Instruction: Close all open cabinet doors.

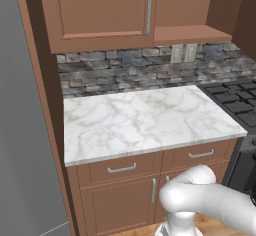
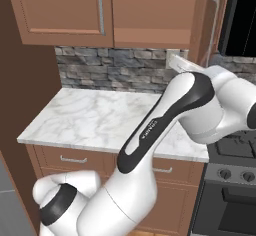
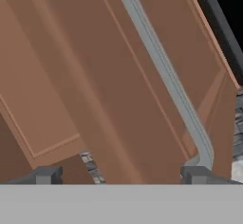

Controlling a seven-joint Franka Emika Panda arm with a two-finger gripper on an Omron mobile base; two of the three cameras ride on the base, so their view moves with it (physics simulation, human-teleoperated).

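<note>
Marble, white with grey veins, topped the desk (image 1: 145, 122), backed by a rough grey stone splashback (image 1: 130, 70); a black stove (image 1: 235, 97) stood just beside it on the right. Above, one reddish-brown cabinet door (image 1: 100, 10) with a recessed panel lay flush shut, while the next door (image 2: 212, 20) swung out edge-on, baring a shelf (image 1: 192, 34). The hand view had that open door's silver bar handle (image 3: 163, 71) running diagonally, the claw (image 3: 121, 174) spread wide and empty before it.

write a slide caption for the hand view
Open tool faces the swung-out wall-cabinet door, its silver bar handle running past the right fingertip.
</note>
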